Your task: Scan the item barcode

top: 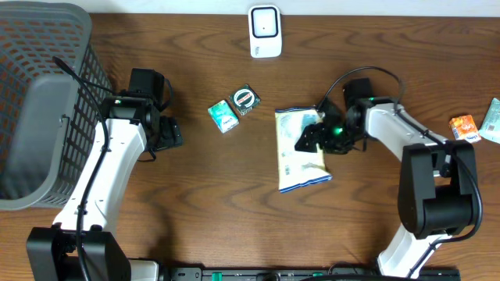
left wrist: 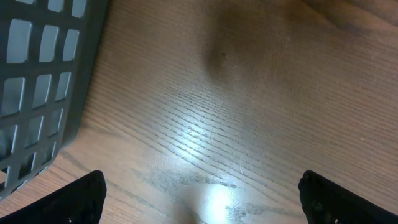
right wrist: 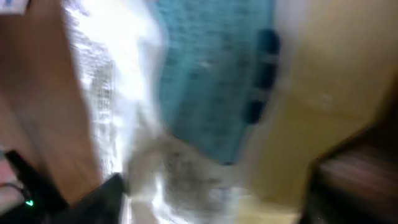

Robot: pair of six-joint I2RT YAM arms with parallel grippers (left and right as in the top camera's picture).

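Nearest the robot's edge of the worktop [top: 234,226] the wood is bare.

Snack packet [top: 299,165] (white, blue and yellow) lies flat just right of the worktop's middle, long side running near to far. Right gripper [top: 312,137] sits low over the packet's right-hand edge, on its farther half, reaching in from the right. The right wrist view is badly blurred: the packet [right wrist: 211,81] fills the frame, its blue panel and yellow side between the two dark fingers [right wrist: 102,199] of the right gripper [right wrist: 224,193]. The packet is between the jaws, but they have not yet closed on it.

Left gripper [top: 169,133] is toward the left side, well apart from the packet, jaws spread wide with nothing between them. In its wrist view the left gripper [left wrist: 202,199] shows only wood grain and the grey basket [left wrist: 37,81] wall beside it.

A little farther, between the two grippers, a small green-and-white box [top: 223,116] touches a dark packet with a round logo [top: 244,99]. Near the right edge are an orange packet [top: 463,126] and a pale one [top: 492,119], the latter cut off by the frame.

The basket [top: 47,117] takes up the far left corner. The white scanner [top: 265,31] stands at the far edge — well apart from the snack packet.
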